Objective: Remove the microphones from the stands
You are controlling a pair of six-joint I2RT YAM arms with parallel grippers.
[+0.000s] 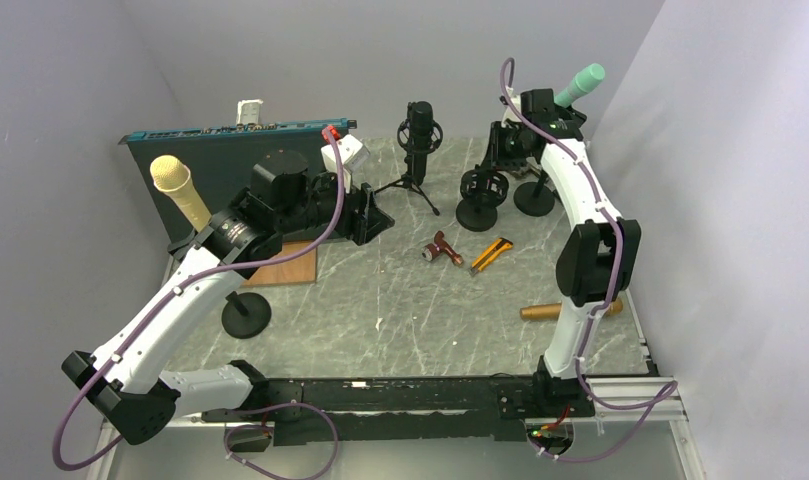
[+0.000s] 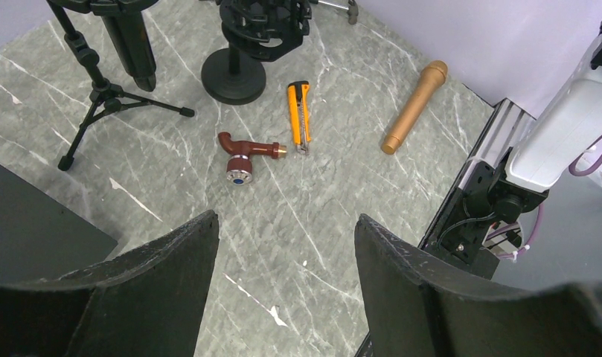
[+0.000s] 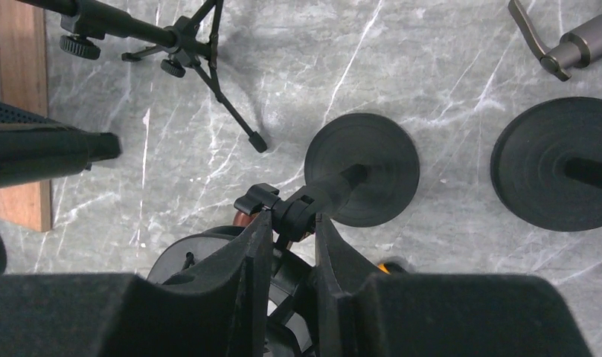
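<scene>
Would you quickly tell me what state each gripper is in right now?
Left gripper: open, holding nothing.
Right gripper: closed on the shock-mount stand.

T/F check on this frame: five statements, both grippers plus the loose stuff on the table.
1. The left gripper is open and empty. True.
2. The right gripper hangs wide open over bare table. False: its fingers are closed on the post of a round-base stand.
3. A gold microphone lies flat on the table. True.
4. The utility knife stands upright. False: it lies flat.
5. The black microphone lies on the table. False: it sits in the tripod stand.
</scene>
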